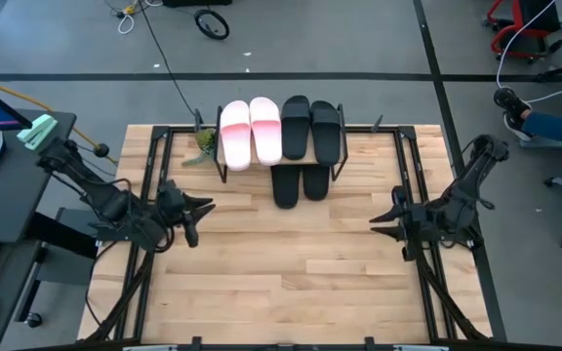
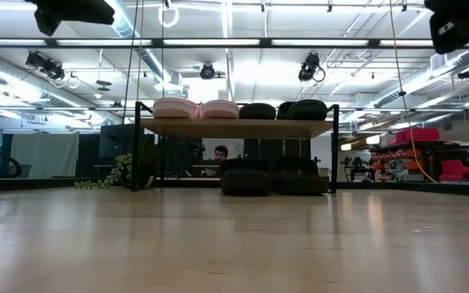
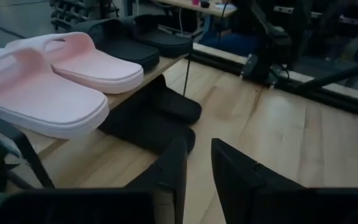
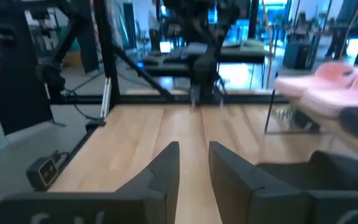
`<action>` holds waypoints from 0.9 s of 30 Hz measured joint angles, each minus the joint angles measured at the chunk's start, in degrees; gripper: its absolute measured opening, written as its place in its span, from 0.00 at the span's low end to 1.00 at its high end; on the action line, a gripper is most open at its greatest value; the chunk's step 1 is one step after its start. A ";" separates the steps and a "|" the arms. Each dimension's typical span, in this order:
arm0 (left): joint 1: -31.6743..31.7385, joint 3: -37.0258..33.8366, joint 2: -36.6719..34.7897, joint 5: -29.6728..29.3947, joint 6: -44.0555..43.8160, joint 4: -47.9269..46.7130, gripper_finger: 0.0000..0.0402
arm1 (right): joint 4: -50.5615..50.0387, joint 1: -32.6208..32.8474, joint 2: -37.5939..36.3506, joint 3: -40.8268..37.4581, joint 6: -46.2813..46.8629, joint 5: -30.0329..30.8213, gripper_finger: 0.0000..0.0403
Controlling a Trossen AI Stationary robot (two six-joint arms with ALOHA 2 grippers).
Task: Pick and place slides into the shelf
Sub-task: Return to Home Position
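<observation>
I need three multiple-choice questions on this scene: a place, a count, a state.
1. Where do the pale pink slides lie? A) on top of the shelf B) under the shelf C) on the floor
2. How many black slides lie under it? A) one B) two C) four
3. What do the left gripper and right gripper hold? A) one slide each B) one shared slide C) nothing
Answers: 1 A, they rest on its top; 2 B, a pair shows below; 3 C, both are open, empty.

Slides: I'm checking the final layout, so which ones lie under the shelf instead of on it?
The two black slides lying side by side beneath the shelf, below the other black pair. Those and the pink slides rest on top.
</observation>
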 joint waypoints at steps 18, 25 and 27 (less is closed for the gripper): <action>5.51 -16.43 -1.19 5.83 21.39 40.34 0.10 | 8.42 -0.04 -7.51 -13.31 9.21 -0.36 0.23; 15.81 -16.40 -2.45 10.01 32.85 47.37 0.05 | 3.04 -0.07 -10.71 -9.19 2.65 3.91 0.23; 19.31 -16.39 -3.47 14.59 33.71 47.11 0.03 | 0.79 -0.08 -12.20 -8.14 2.64 3.89 0.23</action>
